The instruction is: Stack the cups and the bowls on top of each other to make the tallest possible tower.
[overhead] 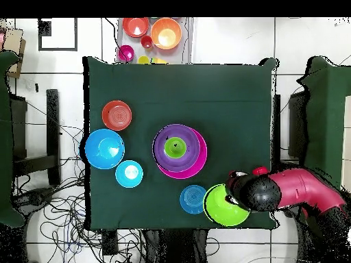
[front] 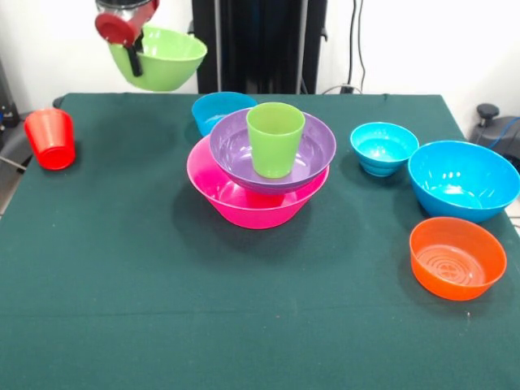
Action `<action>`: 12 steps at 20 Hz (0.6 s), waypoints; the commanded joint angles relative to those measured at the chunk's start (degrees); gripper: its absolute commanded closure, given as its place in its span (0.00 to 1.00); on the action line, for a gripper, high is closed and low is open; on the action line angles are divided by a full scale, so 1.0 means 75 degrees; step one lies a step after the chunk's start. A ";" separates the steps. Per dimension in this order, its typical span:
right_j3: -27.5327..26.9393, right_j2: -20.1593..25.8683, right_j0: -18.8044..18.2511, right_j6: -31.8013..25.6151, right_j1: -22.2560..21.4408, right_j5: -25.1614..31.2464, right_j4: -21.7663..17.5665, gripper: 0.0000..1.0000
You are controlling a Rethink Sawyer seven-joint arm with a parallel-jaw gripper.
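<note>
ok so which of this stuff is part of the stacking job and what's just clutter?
Job: gripper holding lime green bowl; tower of hot pink bowl, purple bowl, green cup; red cup; two small cyan bowls; large blue bowl; orange bowl.
Lying about: spare bowls off the table; floor cables.

Glossy plastic bowls (front: 461, 179) (cups (front: 275, 139) too) on matt green cloth (front: 122, 284).
</note>
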 commanded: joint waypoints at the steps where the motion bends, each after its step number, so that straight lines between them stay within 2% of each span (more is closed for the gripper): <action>1: 0.0128 0.0785 0.0662 -0.1525 -0.0779 0.1350 0.0773 1.00; 6: -0.0203 0.1038 0.0860 -0.1598 -0.0700 0.1831 0.1175 1.00; 8: -0.0525 0.1047 0.1105 -0.1623 -0.0681 0.2092 0.1181 1.00; 12: -0.1339 0.0997 0.1490 -0.1694 -0.0272 0.2567 0.1258 1.00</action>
